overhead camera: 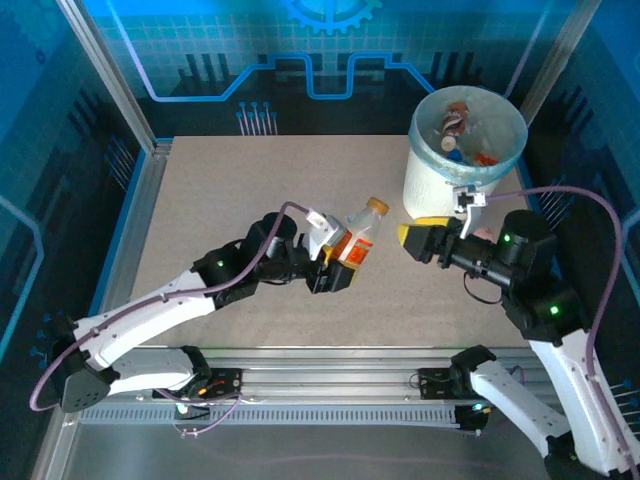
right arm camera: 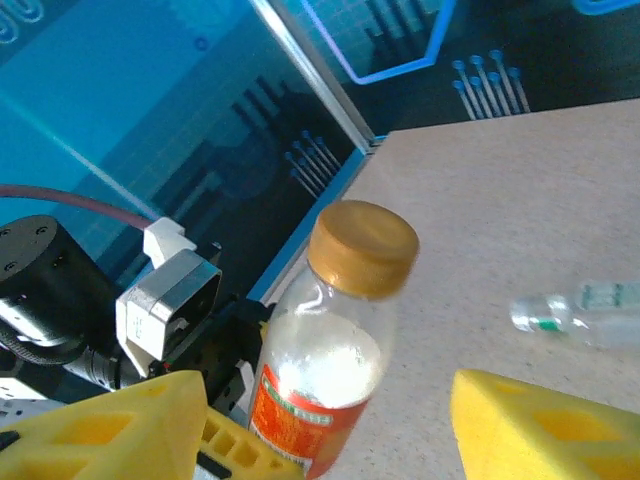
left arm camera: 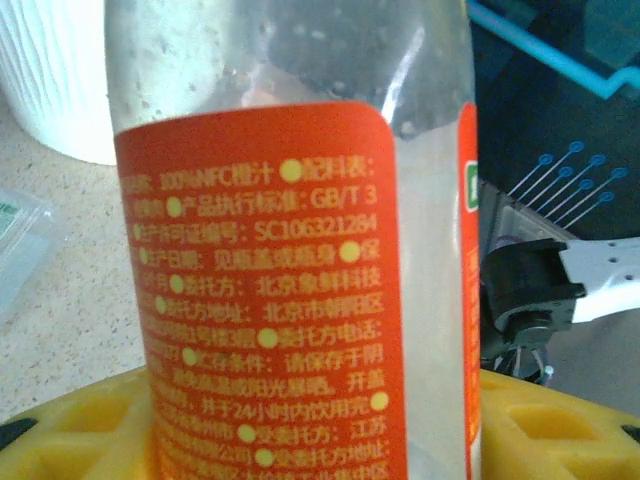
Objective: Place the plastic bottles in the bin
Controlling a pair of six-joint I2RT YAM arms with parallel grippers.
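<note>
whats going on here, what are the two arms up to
The left pincer is shut on an orange-labelled plastic bottle, holding it tilted at mid-table with its cap toward the bin. The right pincer is open, facing that bottle without touching it. Several bottles lie in the bin; a clear bottle lies on the table.

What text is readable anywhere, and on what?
Orange label on the bottle in the left gripper:
"100%NFC"
"GB/T 3", cut off
"SC106321284"
"北京市朝阳区"
Other fine print there: too soft to quote.
Green label on the lying bottle: blurred.
</note>
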